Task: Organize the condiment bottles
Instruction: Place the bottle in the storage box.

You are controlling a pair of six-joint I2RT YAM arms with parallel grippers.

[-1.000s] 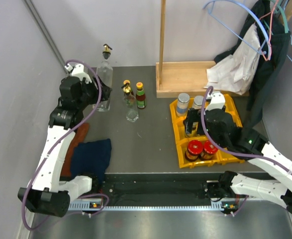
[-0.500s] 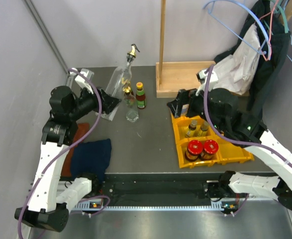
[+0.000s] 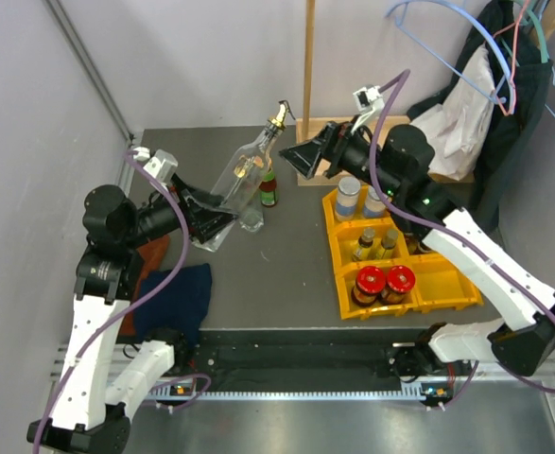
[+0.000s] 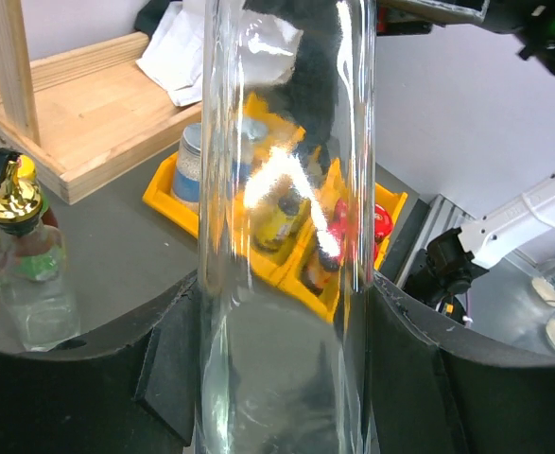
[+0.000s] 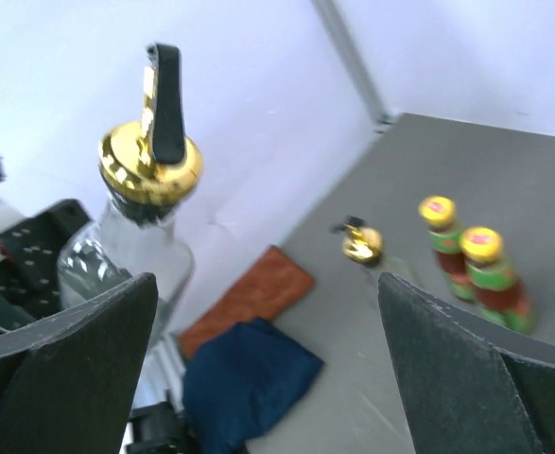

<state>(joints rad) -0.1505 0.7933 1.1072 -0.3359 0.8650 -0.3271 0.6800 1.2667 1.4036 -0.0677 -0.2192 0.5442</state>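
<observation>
clear glass is held by the left gripper (image 3: 208,219), whose jaws are pressed on the lower body of the tall gold-stoppered bottle (image 3: 244,180), which is tilted with its base seemingly off the table. its long axis is seen to run from this gripper up and to the right, so the gold stopper (image 3: 279,115) is pointed toward the right gripper (image 3: 294,159), spread wide just beside the neck. a handover toward the yellow bin (image 3: 341,270) is judged likely.
</observation>
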